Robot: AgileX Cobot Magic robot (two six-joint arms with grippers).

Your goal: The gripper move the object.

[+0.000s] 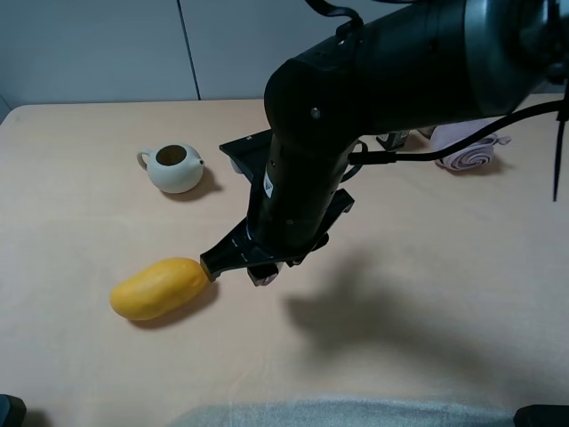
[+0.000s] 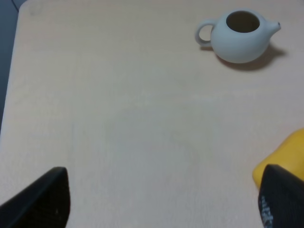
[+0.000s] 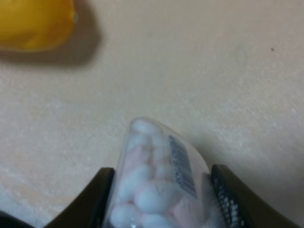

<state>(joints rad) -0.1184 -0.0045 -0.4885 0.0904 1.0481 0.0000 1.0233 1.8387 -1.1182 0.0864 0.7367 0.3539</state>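
Observation:
My right gripper (image 3: 161,204) is shut on the small clear bottle (image 3: 156,185), which is filled with white and pink pieces and shows a barcode label. Its cap is hidden. In the exterior high view the bulky black right arm reaches across the middle, and its gripper (image 1: 258,267) hangs low over the table just right of the yellow mango (image 1: 160,287). Only a pale bit of the bottle (image 1: 264,277) shows there. My left gripper (image 2: 161,199) is open and empty over bare table, with the mango (image 2: 285,161) beside one finger.
A white lidless teapot (image 1: 175,167) stands at the back left and also shows in the left wrist view (image 2: 240,35). A pink rolled cloth (image 1: 471,147) lies at the back right. The mango (image 3: 35,23) lies close to the left of the held bottle. The table's front edge is near.

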